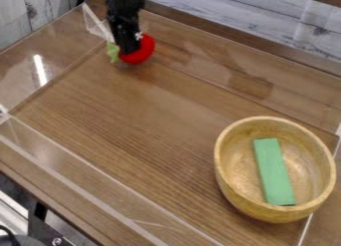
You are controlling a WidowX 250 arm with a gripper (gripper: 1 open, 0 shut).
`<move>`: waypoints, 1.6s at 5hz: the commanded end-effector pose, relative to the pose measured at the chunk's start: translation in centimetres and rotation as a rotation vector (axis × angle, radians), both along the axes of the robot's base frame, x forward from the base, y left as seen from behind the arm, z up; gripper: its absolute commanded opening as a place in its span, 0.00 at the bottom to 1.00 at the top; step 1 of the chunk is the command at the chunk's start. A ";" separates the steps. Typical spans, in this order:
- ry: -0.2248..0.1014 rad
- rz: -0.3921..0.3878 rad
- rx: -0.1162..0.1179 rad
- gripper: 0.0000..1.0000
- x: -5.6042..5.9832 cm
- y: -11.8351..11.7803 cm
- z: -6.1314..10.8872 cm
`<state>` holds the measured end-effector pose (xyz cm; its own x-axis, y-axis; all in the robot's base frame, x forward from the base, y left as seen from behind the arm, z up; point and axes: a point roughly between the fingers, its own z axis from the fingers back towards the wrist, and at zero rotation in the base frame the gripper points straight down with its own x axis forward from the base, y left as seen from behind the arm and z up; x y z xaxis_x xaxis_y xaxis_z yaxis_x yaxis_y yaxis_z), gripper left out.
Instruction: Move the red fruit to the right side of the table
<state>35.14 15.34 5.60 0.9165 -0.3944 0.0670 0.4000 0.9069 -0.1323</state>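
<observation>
The red fruit (142, 49), small and round with a pale green stem piece on its left, is at the far left corner of the table (147, 121). My black gripper (127, 48) comes down from above, and its fingers are closed on the fruit's left half. The fruit appears slightly raised off the wood. The gripper's body hides part of the fruit.
A round light wooden bowl (229, 180) stands at the near right and holds a flat green bar (273, 170). Low clear acrylic walls (80, 175) run along the table's edges, close behind and beside the fruit.
</observation>
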 end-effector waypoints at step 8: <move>-0.056 -0.220 -0.027 0.00 2.1 -12.1 4.6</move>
